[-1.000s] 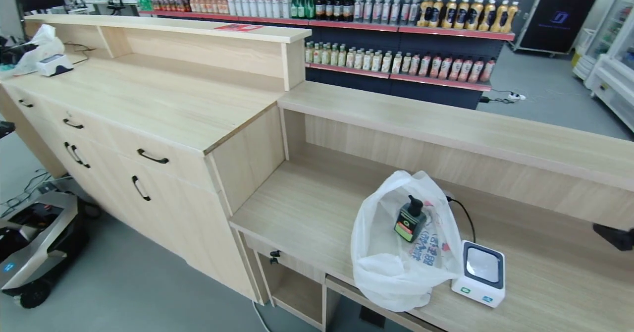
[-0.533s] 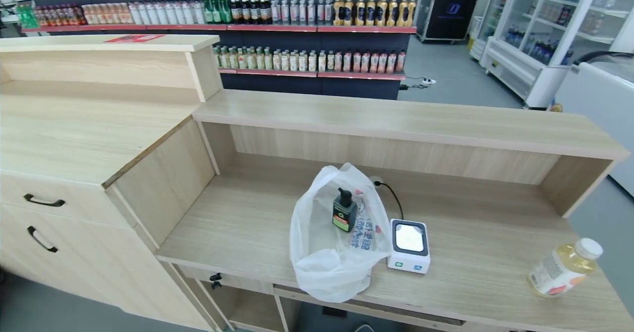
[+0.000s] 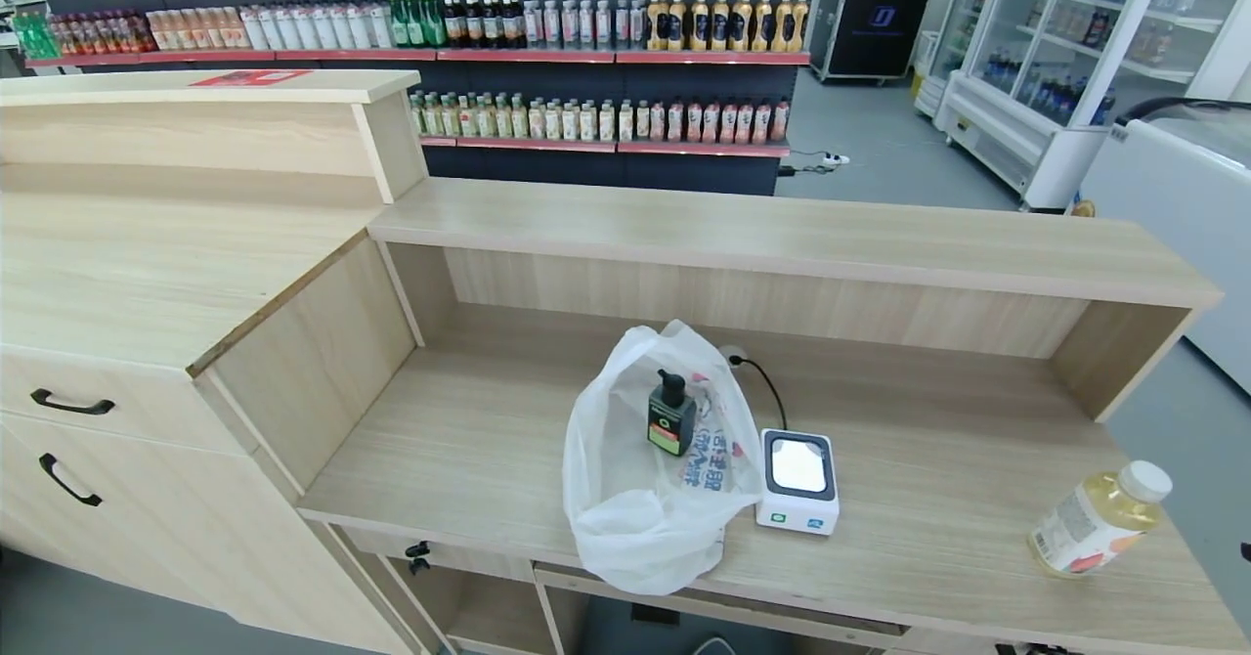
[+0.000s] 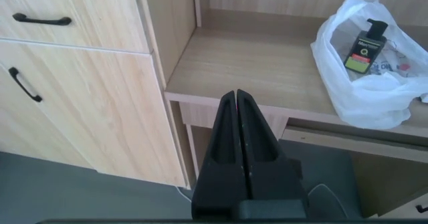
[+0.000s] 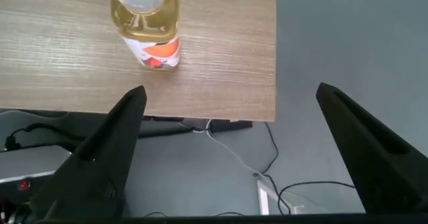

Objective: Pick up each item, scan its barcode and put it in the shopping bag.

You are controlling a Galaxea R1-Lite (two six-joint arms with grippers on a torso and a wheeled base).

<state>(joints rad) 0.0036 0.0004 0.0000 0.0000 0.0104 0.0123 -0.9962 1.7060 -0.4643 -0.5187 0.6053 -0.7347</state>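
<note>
Spots right hand (image 5: 231, 93) spread wide, empty, off the corner of the tabletop (image 5: 221, 50); left hand (image 4: 236, 93) pressed together, empty. Finds bottle (image 3: 1100, 521) standing near that corner, well apart from bag (image 3: 625, 499). Risks knocking it over the edge on a skewed approach.

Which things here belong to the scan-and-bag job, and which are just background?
Job: shopping bag; black pump bottle, already inside the bag; barcode scanner, beside the bag; yellow bottle, at the right end of the counter, not yet bagged.

Background: drink shelves; glass-door coolers; drawer cabinet.
</note>
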